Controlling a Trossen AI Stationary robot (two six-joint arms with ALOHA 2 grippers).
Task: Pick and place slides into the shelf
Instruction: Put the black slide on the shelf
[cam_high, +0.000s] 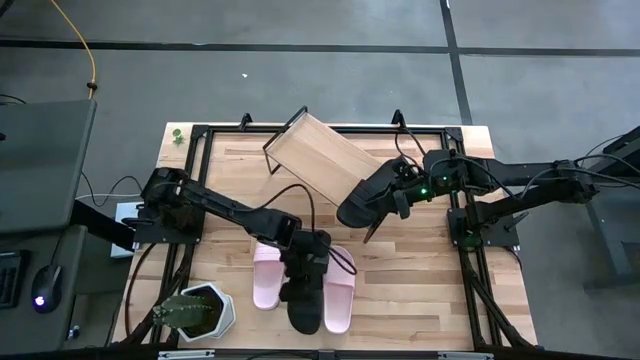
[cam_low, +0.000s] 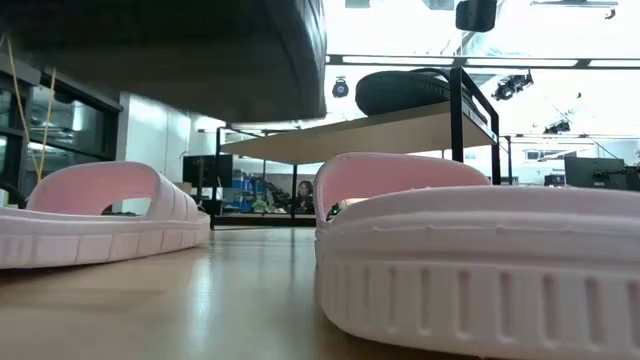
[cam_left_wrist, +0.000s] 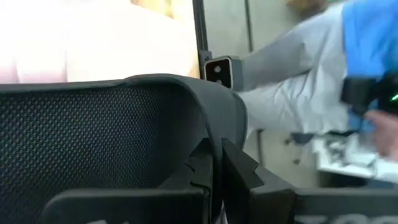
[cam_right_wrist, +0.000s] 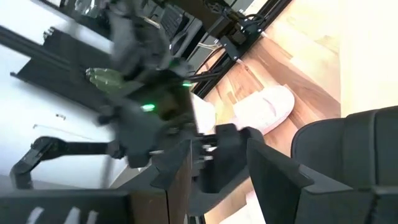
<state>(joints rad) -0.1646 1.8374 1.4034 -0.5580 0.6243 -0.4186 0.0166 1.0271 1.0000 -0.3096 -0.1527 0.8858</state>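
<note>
Table (cam_high: 420, 290): light wood planks, pink slides (cam_high: 267, 276) lying flat.
Left gripper (cam_high: 305, 270): clamps black slide (cam_high: 303, 305).
Right gripper (cam_high: 388, 195): empty, beside other black slide (cam_high: 362, 200) (at shelf (cam_high: 315, 155)).
Room: grey floor (cam_high: 300, 90).

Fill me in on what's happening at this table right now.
The robot is partway through putting slides on the shelf. The right gripper is empty beside a black slide at the slanted board's lower edge. The left gripper is clamped on the other black slide, which hangs above two pink slides on the tabletop. A potted cactus stands at the near left corner.
</note>
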